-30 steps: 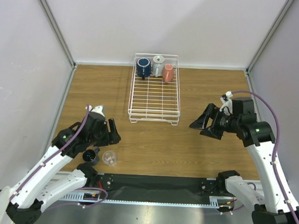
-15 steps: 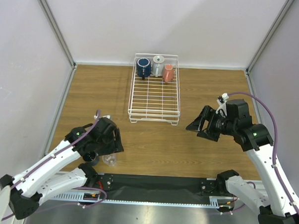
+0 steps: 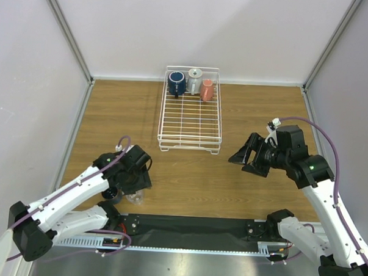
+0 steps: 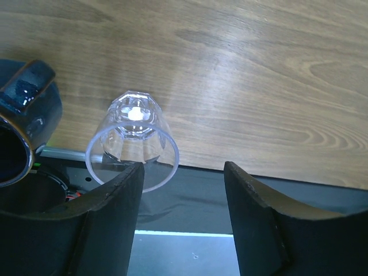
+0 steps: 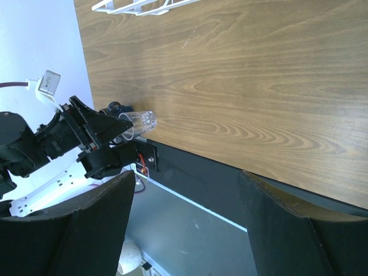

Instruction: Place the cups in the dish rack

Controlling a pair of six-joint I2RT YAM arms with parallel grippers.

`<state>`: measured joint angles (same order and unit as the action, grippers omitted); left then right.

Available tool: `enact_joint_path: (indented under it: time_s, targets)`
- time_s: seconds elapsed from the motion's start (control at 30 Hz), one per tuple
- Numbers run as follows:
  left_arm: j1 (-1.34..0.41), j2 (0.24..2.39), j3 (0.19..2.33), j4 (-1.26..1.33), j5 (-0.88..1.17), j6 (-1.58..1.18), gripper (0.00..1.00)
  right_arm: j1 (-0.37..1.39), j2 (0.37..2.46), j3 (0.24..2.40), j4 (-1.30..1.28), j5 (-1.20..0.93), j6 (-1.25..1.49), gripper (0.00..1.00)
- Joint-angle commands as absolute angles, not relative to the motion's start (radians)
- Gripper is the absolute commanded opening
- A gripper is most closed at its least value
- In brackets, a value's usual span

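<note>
The left gripper (image 4: 181, 201) has its fingers spread wide and empty. In the last second it has come down low by the clear glass tumbler (image 4: 132, 141) and the small dark blue cup (image 4: 23, 123) at the near edge of the table (image 3: 264, 111), so I think it will grab the glass next. The right gripper (image 3: 244, 158) is wide apart and empty too, while the large navy mug (image 3: 177, 83), light grey mug (image 3: 194, 79) and salmon-pink cup (image 3: 207, 90) stay at the far end of the dish rack (image 3: 161, 115). I can't see any words or labels to read.
</note>
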<state>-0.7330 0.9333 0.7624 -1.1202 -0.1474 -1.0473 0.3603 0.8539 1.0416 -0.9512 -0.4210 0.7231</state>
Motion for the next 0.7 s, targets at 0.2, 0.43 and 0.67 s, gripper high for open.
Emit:
enact_joint_path:
  time_s: [0.2, 0.43, 0.67]
  targets:
    - [-0.738, 1.061, 0.776, -1.092, -0.189, -1.075, 0.61, 0.370, 0.838, 1.042, -0.925, -0.396, 0.738, 0.78]
    - [-0.726, 1.075, 0.764, -1.058, -0.175, -1.066, 0.54, 0.371, 0.838, 1.031, -0.914, -0.394, 0.744, 0.78]
    - [-0.704, 1.109, 0.724, -1.000, -0.141, -1.028, 0.42, 0.373, 0.847, 1.005, -0.890, -0.402, 0.746, 0.77]
